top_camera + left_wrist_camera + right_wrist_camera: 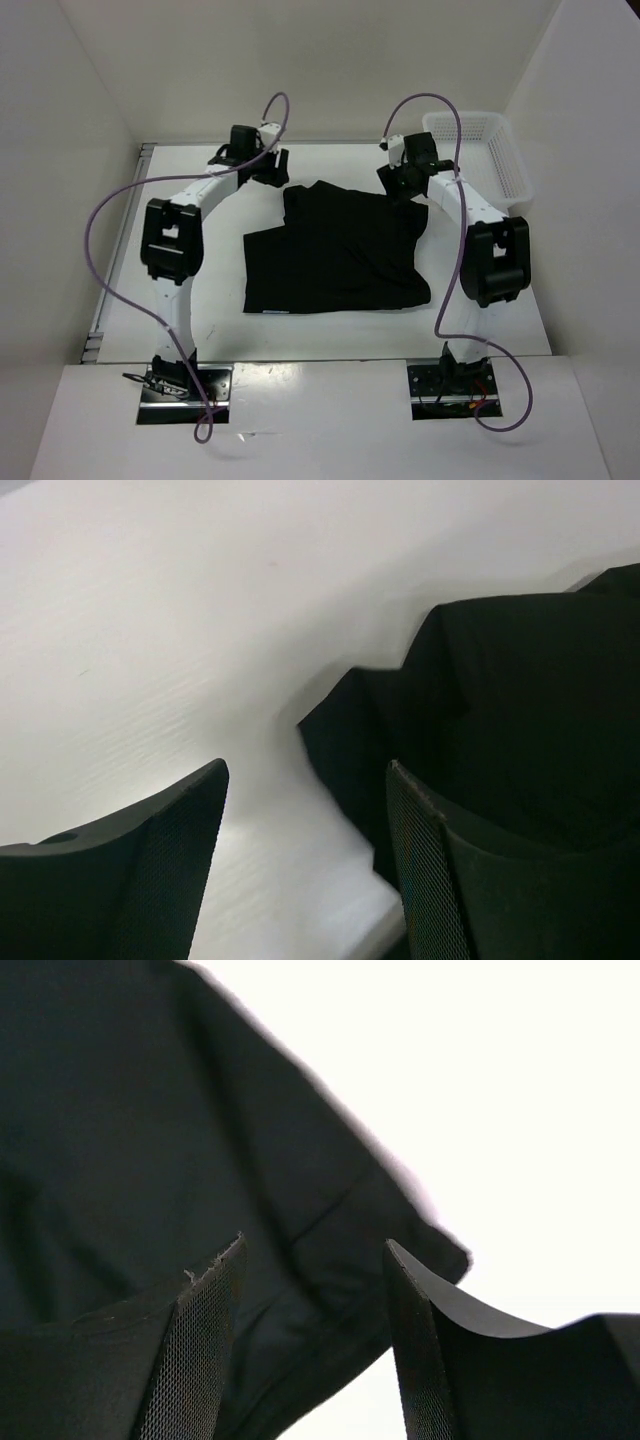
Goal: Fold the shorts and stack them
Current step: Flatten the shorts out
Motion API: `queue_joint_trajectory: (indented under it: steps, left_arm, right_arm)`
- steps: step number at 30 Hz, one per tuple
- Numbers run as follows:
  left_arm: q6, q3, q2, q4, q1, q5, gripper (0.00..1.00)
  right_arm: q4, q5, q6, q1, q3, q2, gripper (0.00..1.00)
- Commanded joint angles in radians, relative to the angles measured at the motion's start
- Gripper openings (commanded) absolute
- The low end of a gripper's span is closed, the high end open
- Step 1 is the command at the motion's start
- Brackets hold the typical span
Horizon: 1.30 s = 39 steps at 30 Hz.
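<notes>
The shorts point(335, 255) lie flat at frame centre on the white table point(215, 330), long axis left to right. Both pincers are open and empty. The left pincer point(272, 170) hangs just beside the upper-left corner. The right pincer point(400, 185) hangs over the upper-right corner, so we judge it nearer. White walls enclose the table.

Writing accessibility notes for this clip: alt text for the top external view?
A pair of black soft fabric shorts lies spread on a white table. The black left gripper and right gripper hover open at its far corners; a white mesh basket sits far right.
</notes>
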Motion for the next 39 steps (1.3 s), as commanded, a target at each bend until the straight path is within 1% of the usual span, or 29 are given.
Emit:
queue_joint_trajectory:
  steps: [1,3,6,7,8,10,12,13,14,15,16,19,20,22,23,24,26,27,28,30,31,33,34,37,39]
  left_arm:
    - [0.005,0.145,0.105,0.040,-0.051,-0.021,0.72]
    - [0.005,0.199,0.174,0.008,-0.064,-0.021,0.72]
    - [0.005,0.286,0.246,-0.047,-0.084,-0.031,0.72]
    - [0.005,0.299,0.269,-0.047,-0.093,-0.044,0.72]
    - [0.005,0.299,0.269,-0.047,-0.093,-0.064,0.72]
    - [0.005,0.299,0.292,-0.047,-0.102,-0.075,0.72]
    - [0.005,0.299,0.292,-0.059,-0.111,-0.075,0.72]
    - [0.005,0.299,0.292,-0.070,-0.111,-0.075,0.70]
    - [0.005,0.285,0.292,-0.070,-0.111,-0.075,0.68]
    - [0.005,0.285,0.292,-0.085,-0.111,-0.075,0.66]
    - [0.005,0.264,0.292,-0.101,-0.111,-0.075,0.62]
    - [0.005,0.233,0.269,-0.113,-0.111,-0.075,0.54]
    - [0.005,0.209,0.269,-0.122,-0.111,-0.075,0.47]
    - [0.005,0.187,0.249,-0.122,-0.111,-0.066,0.36]
    - [0.005,0.176,0.249,-0.131,-0.120,-0.066,0.31]
    - [0.005,0.161,0.249,-0.132,-0.121,-0.066,0.20]
    - [0.005,0.150,0.249,-0.132,-0.121,-0.066,0.09]
    - [0.005,0.150,0.249,-0.132,-0.121,-0.066,0.03]
    - [0.005,0.150,0.240,-0.132,-0.121,-0.078,0.00]
    - [0.005,0.150,0.240,-0.122,-0.121,-0.092,0.00]
    - [0.005,0.164,0.229,-0.122,-0.121,-0.107,0.00]
    - [0.005,0.205,0.203,-0.122,-0.111,-0.139,0.00]
    - [0.005,0.225,0.191,-0.113,-0.111,-0.150,0.00]
    - [0.005,0.318,0.137,-0.122,-0.053,-0.193,0.00]
    - [0.005,0.375,0.094,-0.131,-0.018,-0.235,0.00]
  right_arm:
    - [0.094,0.104,0.053,-0.022,0.068,0.048,0.61]
    - [0.094,0.129,0.053,-0.034,0.068,0.082,0.61]
    - [0.103,0.143,0.042,-0.045,0.040,0.107,0.67]
    - [0.103,0.143,0.042,-0.045,0.040,0.124,0.70]
    - [0.103,0.143,0.033,-0.056,0.030,0.133,0.71]
    - [0.094,0.129,0.033,-0.065,0.019,0.153,0.74]
    - [0.094,0.129,0.024,-0.074,0.007,0.164,0.80]
    - [0.094,0.129,0.013,-0.074,0.006,0.164,0.82]
    - [0.085,0.129,0.013,-0.083,-0.003,0.164,0.87]
    - [0.085,0.117,0.004,-0.084,-0.003,0.176,0.90]
    - [0.085,0.117,0.004,-0.084,-0.013,0.185,0.90]
    - [0.085,0.117,0.004,-0.093,-0.023,0.208,0.92]
    - [0.085,0.117,0.004,-0.093,-0.023,0.208,0.92]
    - [0.085,0.117,0.004,-0.093,-0.023,0.220,0.92]
    - [0.085,0.117,0.004,-0.093,-0.023,0.232,0.89]
    - [0.085,0.117,0.004,-0.093,-0.023,0.242,0.81]
    - [0.085,0.108,-0.007,-0.093,-0.023,0.242,0.70]
    - [0.074,0.098,-0.007,-0.082,-0.012,0.242,0.60]
    - [0.074,0.098,-0.007,-0.082,-0.001,0.242,0.55]
    - [0.074,0.116,-0.021,-0.059,0.014,0.242,0.46]
    - [0.074,0.132,-0.021,-0.059,0.034,0.242,0.35]
    - [0.086,0.141,-0.039,-0.036,0.065,0.242,0.24]
    - [0.086,0.153,-0.039,-0.036,0.107,0.242,0.14]
    - [0.096,0.164,-0.030,-0.036,0.198,0.220,0.00]
    - [0.105,0.173,-0.019,-0.036,0.256,0.188,0.00]
